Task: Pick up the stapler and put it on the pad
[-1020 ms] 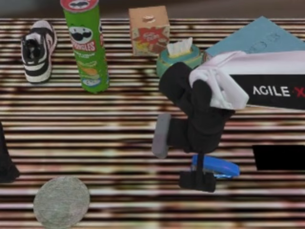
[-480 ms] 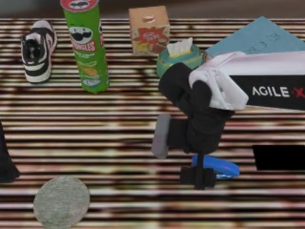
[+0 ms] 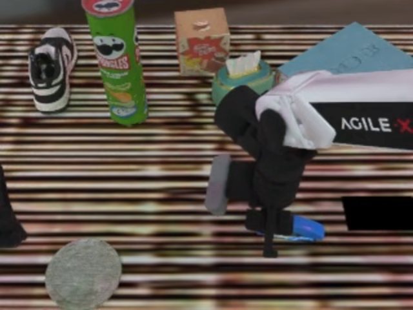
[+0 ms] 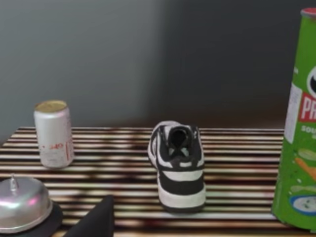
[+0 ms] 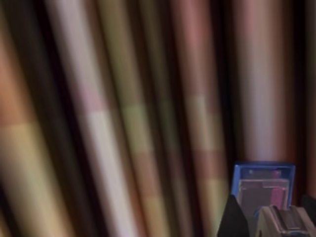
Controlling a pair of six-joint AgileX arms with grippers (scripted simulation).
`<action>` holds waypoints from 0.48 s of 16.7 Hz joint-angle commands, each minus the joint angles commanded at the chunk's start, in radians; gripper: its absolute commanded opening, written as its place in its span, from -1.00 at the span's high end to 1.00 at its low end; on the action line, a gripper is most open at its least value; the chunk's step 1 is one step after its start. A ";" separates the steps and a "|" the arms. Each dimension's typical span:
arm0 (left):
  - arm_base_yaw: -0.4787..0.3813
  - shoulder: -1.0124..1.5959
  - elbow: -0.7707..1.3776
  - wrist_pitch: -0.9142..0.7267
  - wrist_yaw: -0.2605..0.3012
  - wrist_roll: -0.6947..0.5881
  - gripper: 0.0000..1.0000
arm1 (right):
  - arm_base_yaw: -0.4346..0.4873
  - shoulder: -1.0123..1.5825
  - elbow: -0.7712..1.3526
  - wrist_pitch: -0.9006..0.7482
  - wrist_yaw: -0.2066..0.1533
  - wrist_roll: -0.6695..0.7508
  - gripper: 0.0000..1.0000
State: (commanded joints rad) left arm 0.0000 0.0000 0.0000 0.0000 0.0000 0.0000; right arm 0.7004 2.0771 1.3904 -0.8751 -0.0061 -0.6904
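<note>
while the right claw sits clenched across the blue stapler near the surface's right side, just left of the black pad, i judge the stapler stiff, light and smooth-topped, best gripped across its narrow sides mid-length; the left arm idles far left.

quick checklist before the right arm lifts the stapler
1. Right hand over the small bright-blue stapler: ok.
2. Fingers closed on the stapler: cannot tell.
3. Flat matte-black rectangular pad bare, at the table's right edge: ok.
4. Striped table between stapler and pad free of objects: ok.
5. Left hand parked at the left edge: ok.
</note>
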 joint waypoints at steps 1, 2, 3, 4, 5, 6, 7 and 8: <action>0.000 0.000 0.000 0.000 0.000 0.000 -1.00 | 0.000 0.000 0.000 0.000 0.000 0.000 1.00; 0.000 0.000 0.000 0.000 0.000 0.000 -1.00 | 0.000 0.000 0.000 0.000 0.000 0.000 1.00; 0.000 0.000 0.000 0.000 0.000 0.000 -1.00 | 0.000 0.000 0.000 0.000 0.000 0.000 1.00; 0.000 0.000 0.000 0.000 0.000 0.000 -1.00 | 0.000 0.000 0.000 0.000 0.000 0.000 1.00; 0.000 0.000 0.000 0.000 0.000 0.000 -1.00 | 0.000 0.000 0.000 0.000 0.000 0.000 1.00; 0.000 0.000 0.000 0.000 0.000 0.000 -1.00 | 0.000 0.000 0.000 0.000 0.000 0.000 1.00; 0.000 0.000 0.000 0.000 0.000 0.000 -1.00 | 0.000 0.000 0.000 0.000 0.000 0.000 1.00; 0.000 0.000 0.000 0.000 0.000 0.000 -1.00 | 0.000 0.000 0.000 0.000 0.000 0.000 1.00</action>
State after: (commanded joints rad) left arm 0.0000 0.0000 0.0000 0.0000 0.0000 0.0000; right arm 0.7004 2.0771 1.3904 -0.8751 -0.0061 -0.6904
